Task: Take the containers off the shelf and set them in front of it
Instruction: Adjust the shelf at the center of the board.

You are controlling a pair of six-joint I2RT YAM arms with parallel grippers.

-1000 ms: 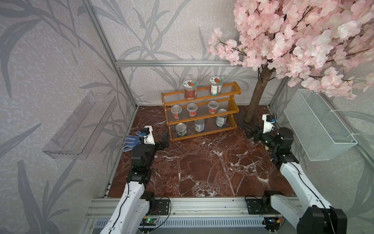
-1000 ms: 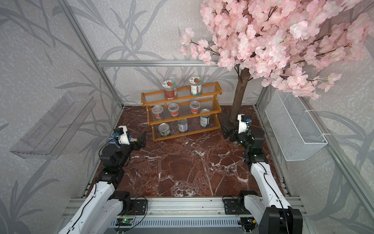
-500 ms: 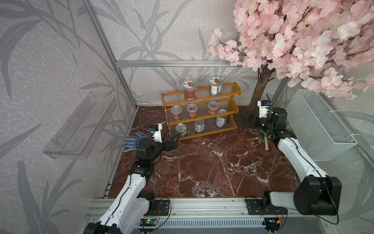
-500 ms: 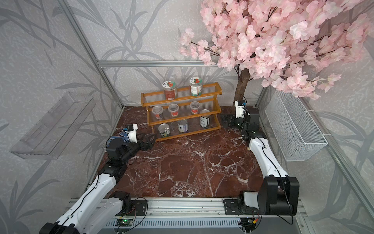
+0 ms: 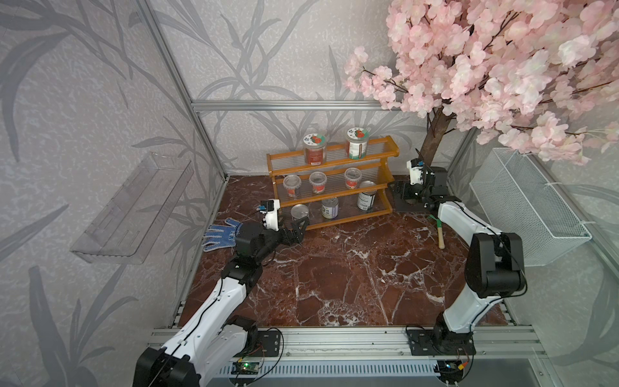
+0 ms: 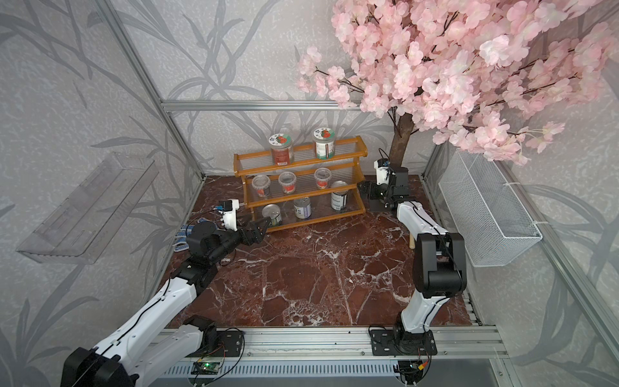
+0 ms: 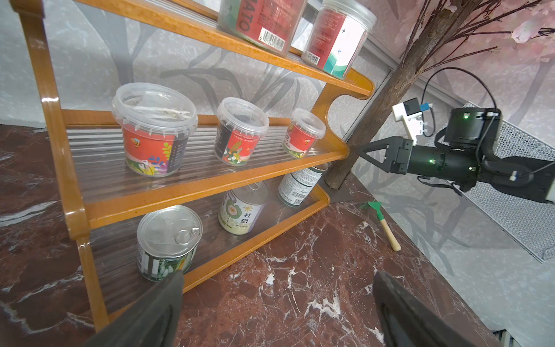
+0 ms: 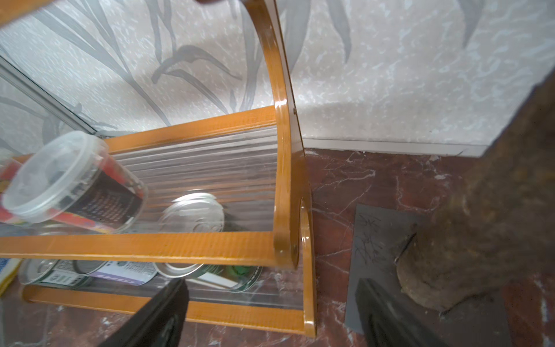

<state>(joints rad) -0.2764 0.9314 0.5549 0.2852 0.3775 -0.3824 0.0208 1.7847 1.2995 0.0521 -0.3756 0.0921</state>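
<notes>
Containers (image 5: 318,182) sit on the shelf (image 5: 351,218), flanked by the released left pincer (image 7: 277,279) and released right pincer (image 8: 270,284).

The shelf (image 5: 355,217) stands on the surface (image 5: 335,268) directly ahead of the left tool (image 5: 296,225), whose tips sit just before its lowest tier. One can (image 5: 299,212) is just ahead of that tool. Two more cans (image 5: 330,207) (image 5: 366,200) follow along the same tier toward the right tool (image 5: 400,193). The right tool sits just beside the shelf's far end, between it and the tree trunk (image 5: 433,137). Three cups (image 5: 291,186) (image 5: 317,182) (image 5: 352,177) sit on the middle tier, two jars (image 5: 315,149) (image 5: 357,144) on the top tier. A glove (image 5: 219,234) lies behind the left tool, a small rake (image 5: 439,233) behind the right tool.
</notes>
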